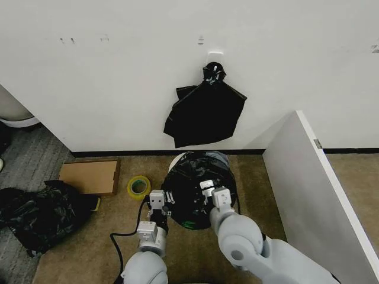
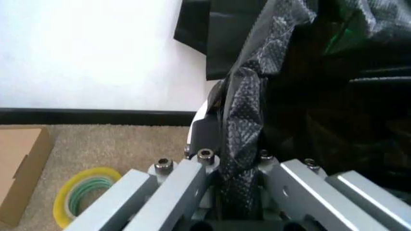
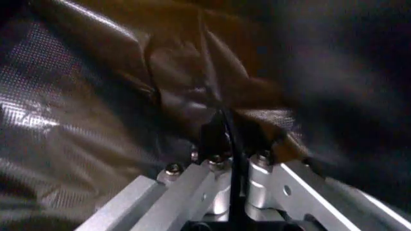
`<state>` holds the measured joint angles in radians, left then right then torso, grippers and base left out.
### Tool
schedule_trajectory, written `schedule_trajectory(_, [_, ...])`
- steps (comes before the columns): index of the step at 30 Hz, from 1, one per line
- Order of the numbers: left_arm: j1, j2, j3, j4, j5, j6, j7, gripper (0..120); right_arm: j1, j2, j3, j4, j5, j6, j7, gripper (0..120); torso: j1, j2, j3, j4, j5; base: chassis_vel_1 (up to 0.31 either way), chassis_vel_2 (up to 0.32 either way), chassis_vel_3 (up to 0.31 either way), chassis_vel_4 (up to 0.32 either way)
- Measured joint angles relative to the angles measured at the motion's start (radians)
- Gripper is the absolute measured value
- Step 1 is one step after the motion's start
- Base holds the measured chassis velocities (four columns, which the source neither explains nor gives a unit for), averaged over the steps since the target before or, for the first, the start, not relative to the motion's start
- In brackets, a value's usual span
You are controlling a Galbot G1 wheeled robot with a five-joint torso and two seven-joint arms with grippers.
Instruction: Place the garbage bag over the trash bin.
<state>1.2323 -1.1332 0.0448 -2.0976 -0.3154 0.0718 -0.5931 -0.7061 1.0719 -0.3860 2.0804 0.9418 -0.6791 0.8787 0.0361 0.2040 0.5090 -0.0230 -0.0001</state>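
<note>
You're looking down from the head camera at the trash bin (image 1: 176, 161) standing on the carpet close to the wall, only a sliver of its cream rim peeking out at the far left side. The garbage bag (image 1: 198, 177) is draped over the top of it, glossy black film bunched across the opening and down the near side.

Your left gripper (image 1: 157, 202) sits at the bin's left edge. In its wrist view the left gripper (image 2: 236, 192) has a twisted ridge of that bag (image 2: 247, 120) running between its fingers (image 2: 176, 187), pinched tight, with the white bin wall (image 2: 200, 113) just behind it.

Your right gripper (image 1: 212, 194) is over the bag on the right half of the bin. Up close, the right gripper (image 3: 232, 166) has its jaws drawn nearly together on a thin fold of film (image 3: 160, 91); it looks clamped, though the picture is dark and smeared there.

Beside the bin on the left lies a yellow tape roll (image 1: 139, 187), then a flat cardboard box (image 1: 90, 177), and farther left a lumpy black heap (image 1: 37, 214). A bunch of black bags (image 1: 204, 112) hangs from a hook on the wall above the bin.
</note>
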Motion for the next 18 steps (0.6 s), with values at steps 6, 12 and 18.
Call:
schedule_trajectory(6, [0.002, 0.008, -0.001, -0.012, -0.004, 0.0, 0.001, 0, 0.037, 0.028, -0.052, -0.059, -0.046, -0.013, -0.002, 0, 0.0, 0.0, 0.0, 0.0, -0.0001, 0.0, 0.0, 0.0, 0.0])
schedule_trajectory(12, [0.009, 0.01, -0.002, -0.019, -0.004, 0.0, 0.002, 0, 0.056, 0.041, -0.075, -0.105, -0.07, -0.015, -0.002, 0, 0.0, 0.0, 0.0, 0.0, 0.0, 0.0, 0.0, 0.0, 0.0])
schedule_trajectory(18, [0.022, 0.012, -0.002, -0.031, -0.003, -0.002, 0.003, 0, 0.074, 0.052, -0.091, -0.151, -0.072, -0.018, 0.0, 0, 0.0, 0.0, 0.0, -0.0001, -0.0001, 0.0, 0.0, 0.0, 0.0])
